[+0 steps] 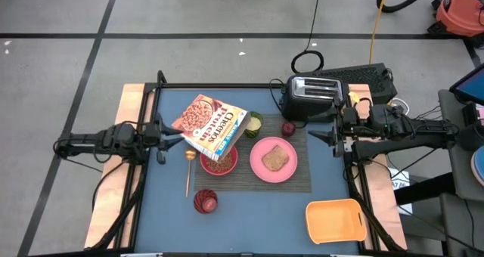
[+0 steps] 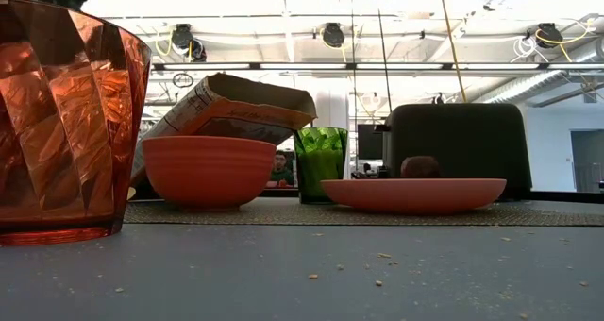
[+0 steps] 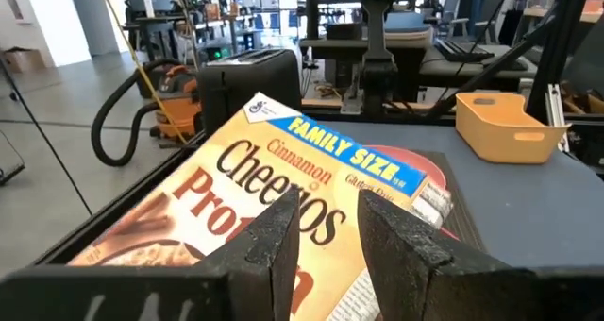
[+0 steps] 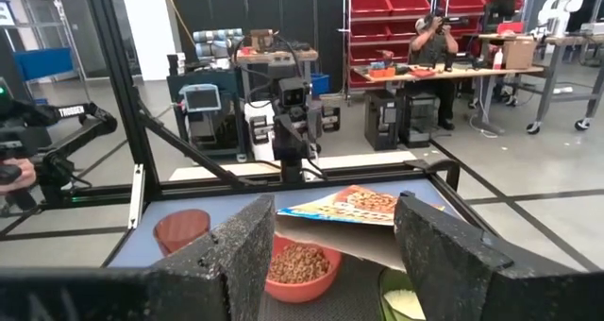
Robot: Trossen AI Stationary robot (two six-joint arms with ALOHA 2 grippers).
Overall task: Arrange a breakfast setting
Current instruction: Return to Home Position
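The Cheerios box (image 1: pixel 210 125) lies tilted, face up, its right edge propped on the pink-red bowl (image 1: pixel 219 161), which holds brown cereal (image 4: pixel 300 261). The bowl is on the dark striped placemat (image 1: pixel 299 180), and right of the bowl the toast (image 1: pixel 275 159) lies on the pink plate (image 1: pixel 257 168). The apple (image 1: pixel 288 128) sits at the mat's far edge. The spoon (image 1: pixel 187 172) lies left of the bowl. My left gripper (image 1: pixel 168 136) (image 3: pixel 330 236) hovers level just left of the box, open by a narrow gap. My right gripper (image 1: pixel 321 136) (image 4: pixel 326 255) is open and level at the mat's right.
A black toaster (image 1: pixel 310 98) stands at the far edge behind the apple. A green cup (image 1: pixel 254 122) is beside the box, a red ribbed cup (image 1: pixel 206 202) near the front, and an orange tray (image 1: pixel 336 219) at the front right. A black frame (image 1: pixel 219 85) borders the table.
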